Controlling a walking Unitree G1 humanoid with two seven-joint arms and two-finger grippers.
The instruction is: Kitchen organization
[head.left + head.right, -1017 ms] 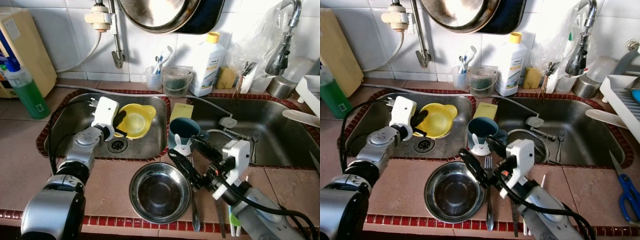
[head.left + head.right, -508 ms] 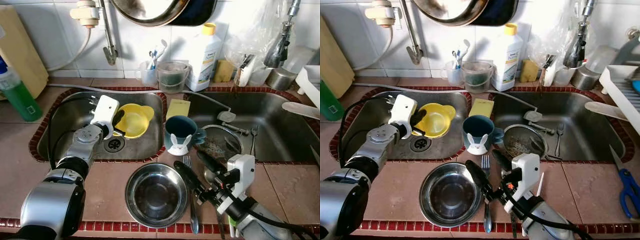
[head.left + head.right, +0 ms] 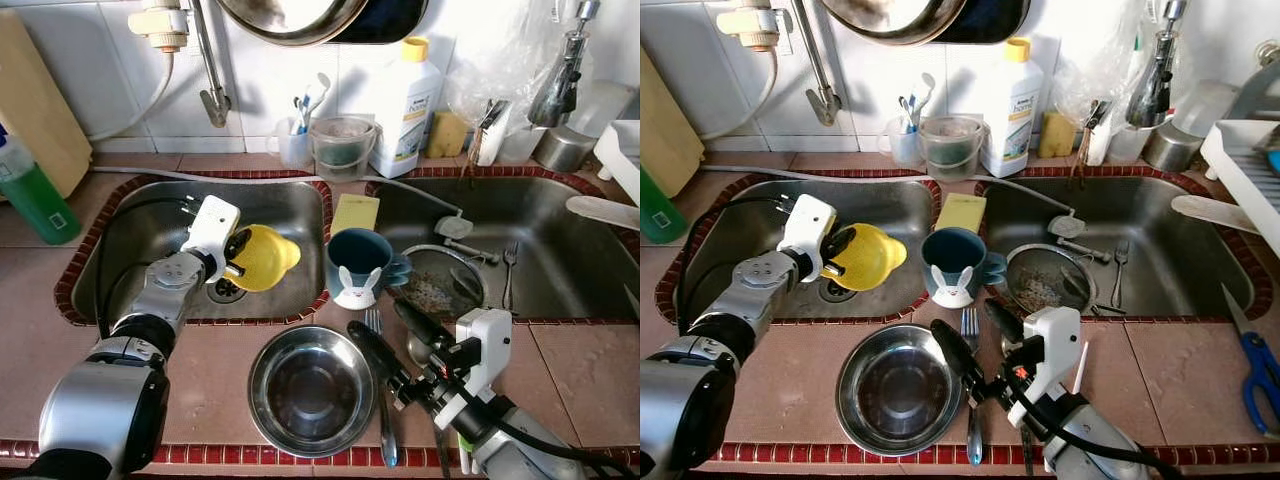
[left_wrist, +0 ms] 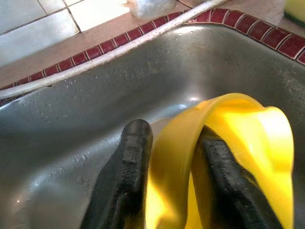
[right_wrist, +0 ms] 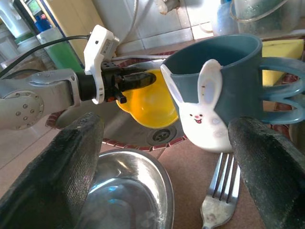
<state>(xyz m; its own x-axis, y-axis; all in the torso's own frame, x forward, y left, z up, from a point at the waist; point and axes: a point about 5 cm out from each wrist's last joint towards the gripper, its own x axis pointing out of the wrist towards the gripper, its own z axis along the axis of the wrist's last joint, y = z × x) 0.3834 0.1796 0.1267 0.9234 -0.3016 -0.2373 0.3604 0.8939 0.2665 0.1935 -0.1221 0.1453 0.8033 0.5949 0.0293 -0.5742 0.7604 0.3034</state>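
My left gripper [image 3: 238, 262] is shut on the rim of a yellow bowl [image 3: 264, 256], which is held tilted on edge over the drain of the left sink [image 3: 130, 235]. In the left wrist view one black finger is outside and one inside the bowl's wall [image 4: 248, 143]. My right gripper [image 3: 378, 322] stands open low over the counter. A blue mug [image 3: 358, 262] with a white bunny is just beyond it, a steel bowl [image 3: 310, 390] to its left, and a fork [image 3: 381, 385] beneath it. Nothing is between its fingers [image 5: 71, 162].
A yellow sponge [image 3: 355, 213] lies on the divider between the sinks. The right sink [image 3: 570, 250] holds a strainer [image 3: 440, 290] and a fork [image 3: 509, 280]. Bottles and cups line the back ledge, with a green bottle [image 3: 35, 195] at far left. Blue scissors [image 3: 1260, 385] lie on the right counter.
The left gripper has tipped the yellow bowl up from a lesser tilt to standing on edge. The right gripper drew back from the mug a second ago and has since stayed still.
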